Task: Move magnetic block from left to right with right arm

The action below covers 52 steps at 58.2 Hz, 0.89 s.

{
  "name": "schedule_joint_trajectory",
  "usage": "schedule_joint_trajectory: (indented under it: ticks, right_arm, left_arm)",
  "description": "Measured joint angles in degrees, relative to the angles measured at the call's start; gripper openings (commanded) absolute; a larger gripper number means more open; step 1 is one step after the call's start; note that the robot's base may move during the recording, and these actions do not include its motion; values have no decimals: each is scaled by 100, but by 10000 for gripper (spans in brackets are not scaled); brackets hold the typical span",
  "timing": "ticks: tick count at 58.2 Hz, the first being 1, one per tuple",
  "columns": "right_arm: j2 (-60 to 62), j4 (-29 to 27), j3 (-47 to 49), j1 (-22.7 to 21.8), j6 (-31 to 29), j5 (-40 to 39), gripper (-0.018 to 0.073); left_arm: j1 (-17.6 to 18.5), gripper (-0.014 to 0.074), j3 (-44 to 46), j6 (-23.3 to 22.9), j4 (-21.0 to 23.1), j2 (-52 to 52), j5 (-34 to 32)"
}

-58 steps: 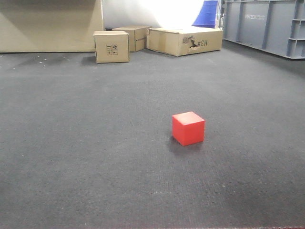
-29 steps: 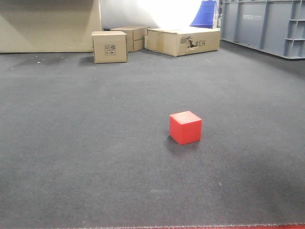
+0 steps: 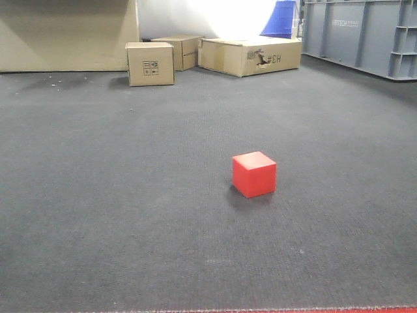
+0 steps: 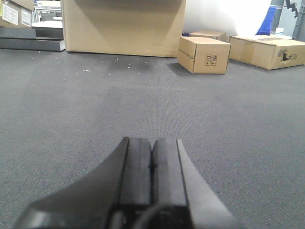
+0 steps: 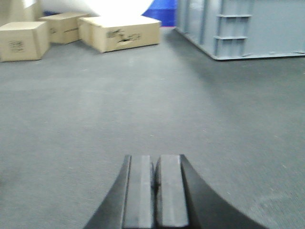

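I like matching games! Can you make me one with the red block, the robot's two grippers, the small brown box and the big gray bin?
Things:
1. magnetic block
2. small cardboard box
3. gray bin
4. left gripper and right gripper

Descriptions:
A. far back on the right
B. shut, holding nothing
C. red, alone on the dark carpet
D. tan, printed symbols on its side

Pairs: 1-C, 2-D, 3-A, 4-B

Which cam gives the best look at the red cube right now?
Exterior front-facing: the red cube sits in full view on the dark carpet, top and two side faces visible. Neither wrist view shows it, only the shut left gripper, shut right gripper, carpet and distant cardboard boxes.
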State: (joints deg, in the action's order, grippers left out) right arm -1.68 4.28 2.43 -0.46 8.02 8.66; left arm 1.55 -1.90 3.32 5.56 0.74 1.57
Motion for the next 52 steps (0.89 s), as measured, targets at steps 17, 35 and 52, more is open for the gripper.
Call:
schedule_joint_trajectory:
  ticks: [17,35,52]
  right_arm:
    - [225,0,-413,-88,0,-445,58]
    - [225,0,-413,-88,0,-455,58]
    - [225,0,-413,-88,-14,-455,58]
  left_arm:
    - [0,-126,0,0,0,0,0]
    - [0,-126,0,0,0,0,0]
    - [0,-126,0,0,0,0,0]
